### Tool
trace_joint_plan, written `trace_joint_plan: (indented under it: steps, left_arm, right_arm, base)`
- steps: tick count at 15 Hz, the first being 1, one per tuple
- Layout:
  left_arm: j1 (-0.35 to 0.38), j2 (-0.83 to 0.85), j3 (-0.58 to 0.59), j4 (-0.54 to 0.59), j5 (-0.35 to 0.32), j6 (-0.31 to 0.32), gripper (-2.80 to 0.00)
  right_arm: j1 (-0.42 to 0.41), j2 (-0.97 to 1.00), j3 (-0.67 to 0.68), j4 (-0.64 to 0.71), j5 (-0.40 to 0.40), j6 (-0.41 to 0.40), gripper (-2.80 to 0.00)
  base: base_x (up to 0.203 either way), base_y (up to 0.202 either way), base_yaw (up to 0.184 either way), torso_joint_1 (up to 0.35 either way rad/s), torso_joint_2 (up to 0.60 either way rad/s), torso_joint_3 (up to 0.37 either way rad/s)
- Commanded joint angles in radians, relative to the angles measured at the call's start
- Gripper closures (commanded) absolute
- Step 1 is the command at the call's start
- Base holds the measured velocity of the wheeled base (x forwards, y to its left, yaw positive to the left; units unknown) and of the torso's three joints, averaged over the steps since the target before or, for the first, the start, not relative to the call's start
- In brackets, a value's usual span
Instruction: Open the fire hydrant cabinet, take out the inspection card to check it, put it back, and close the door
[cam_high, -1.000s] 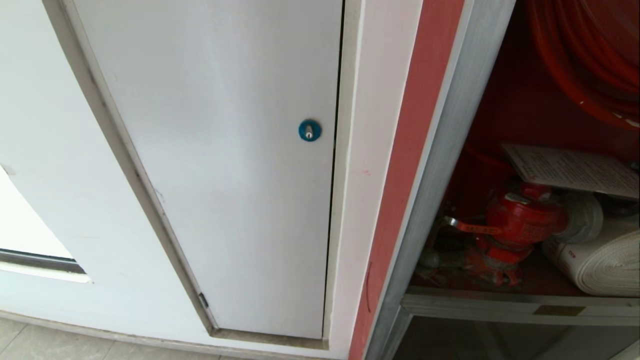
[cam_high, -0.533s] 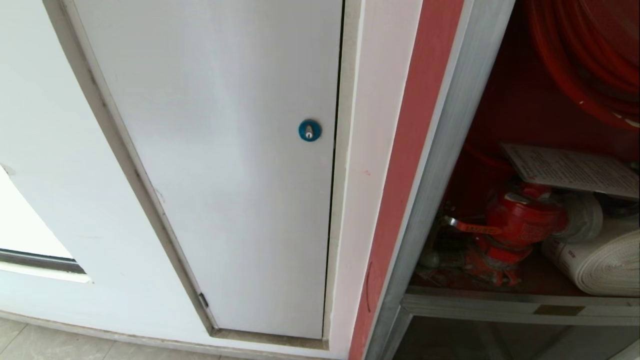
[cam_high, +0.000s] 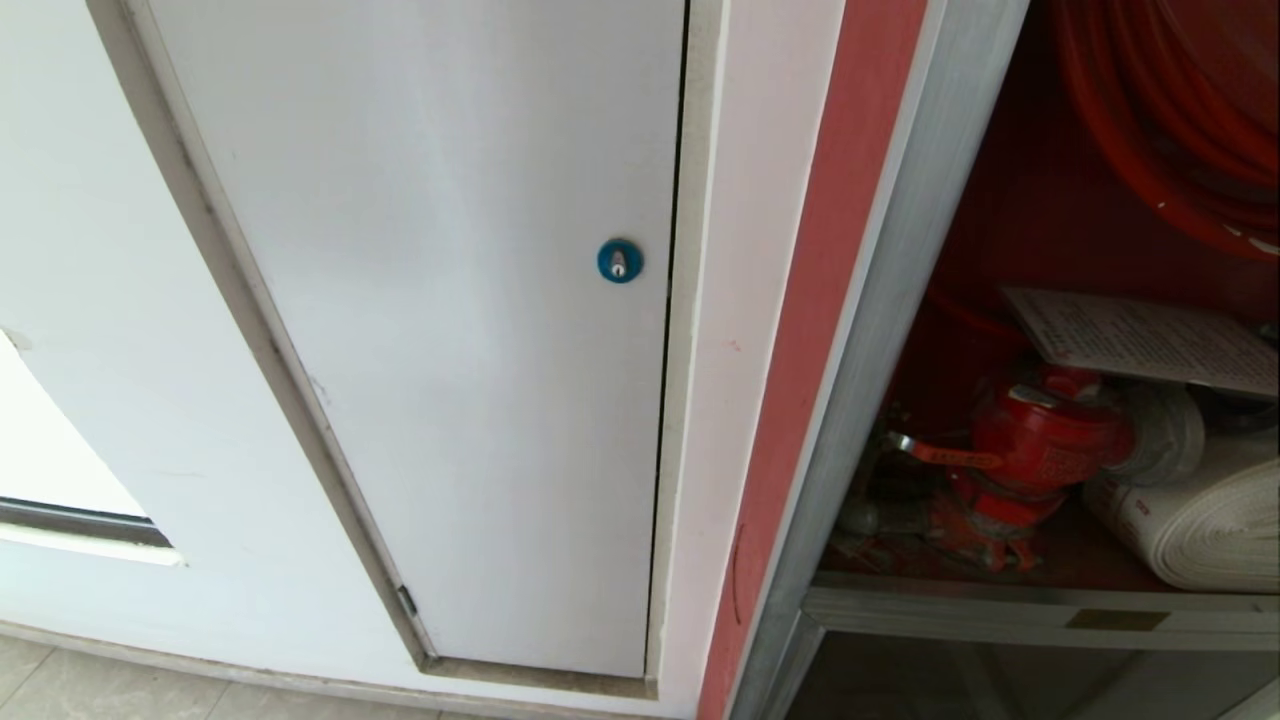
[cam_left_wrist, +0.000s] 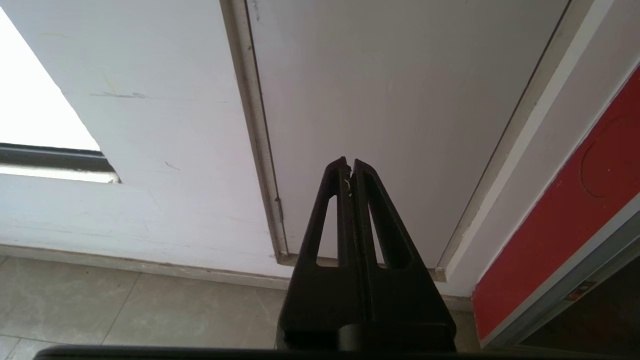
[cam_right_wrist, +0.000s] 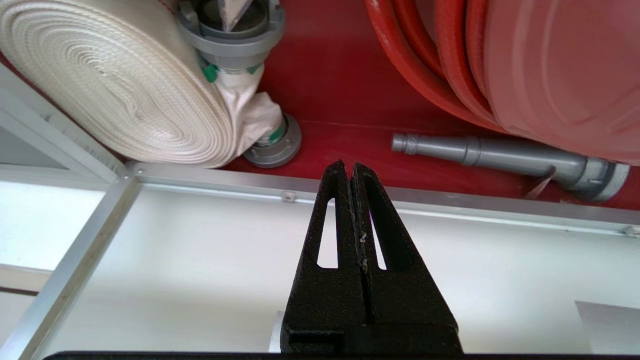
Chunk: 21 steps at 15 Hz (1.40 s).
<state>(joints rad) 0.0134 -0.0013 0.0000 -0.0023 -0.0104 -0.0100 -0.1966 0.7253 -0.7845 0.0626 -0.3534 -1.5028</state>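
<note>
Inspection card (cam_high: 1150, 340) lies atop the red valve (cam_high: 1040, 440) inside the open fire hydrant cabinet (cam_high: 880, 300); right tool (cam_right_wrist: 351, 167) clenched empty, left tool (cam_left_wrist: 349, 162) clenched, parked near the floor.

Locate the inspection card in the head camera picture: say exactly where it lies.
The inspection card lies at the right edge, inside the open fire hydrant cabinet, resting above the red hydrant valve, below the red hose reel.

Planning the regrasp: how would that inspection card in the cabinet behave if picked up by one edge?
The inspection card looks thin and flat, so probably light and somewhat floppy. It lies on the hydrant valve with edges overhanging, so a push would likely slide or tip it off.
</note>
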Motion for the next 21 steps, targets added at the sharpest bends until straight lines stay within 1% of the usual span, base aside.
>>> trace_joint_plan:
  steps: [1,21]
  left_arm:
    - [0.0,0.001,0.0,-0.001,0.001,-0.001,0.0]
    - [0.0,0.001,0.001,-0.001,0.0,-0.001,0.0]
  right_arm:
    - [0.0,0.002,-0.004,-0.001,-0.001,-0.008,0.0]
    - [0.0,0.019,0.005,-0.003,0.007,-0.007,0.0]
  base:
    - [0.0,0.0,0.0,0.0,0.0,0.0]
    - [0.0,0.0,0.0,0.0,0.0,0.0]
